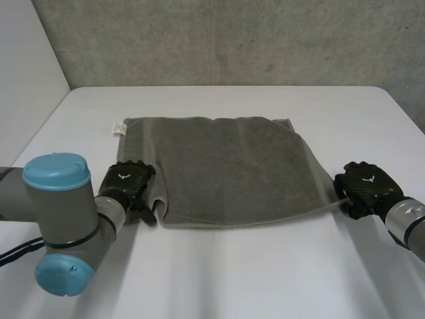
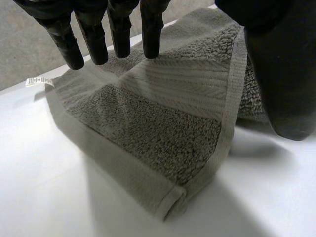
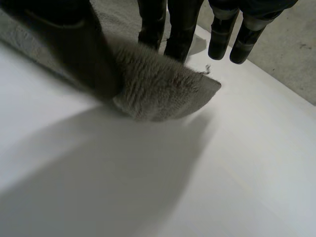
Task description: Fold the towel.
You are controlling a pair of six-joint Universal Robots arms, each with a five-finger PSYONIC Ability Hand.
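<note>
Probably robotics lab or test cell. Bare white table [image 1: 219, 272], rough grey wall [image 1: 232, 40] close behind it, plain white panel [image 1: 26, 46] at left side. Grey robot arm [image 1: 63, 216] with light-blue caps hung over tabletop.

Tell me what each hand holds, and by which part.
Only one holds the towel: the left hand is open by its near left corner, the right hand pinches its near right corner.

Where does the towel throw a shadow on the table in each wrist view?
Left wrist view: under the loose towel corner by the open left robot hand, the table is dark. Right wrist view: likewise under the corner in the right robot hand.
</note>
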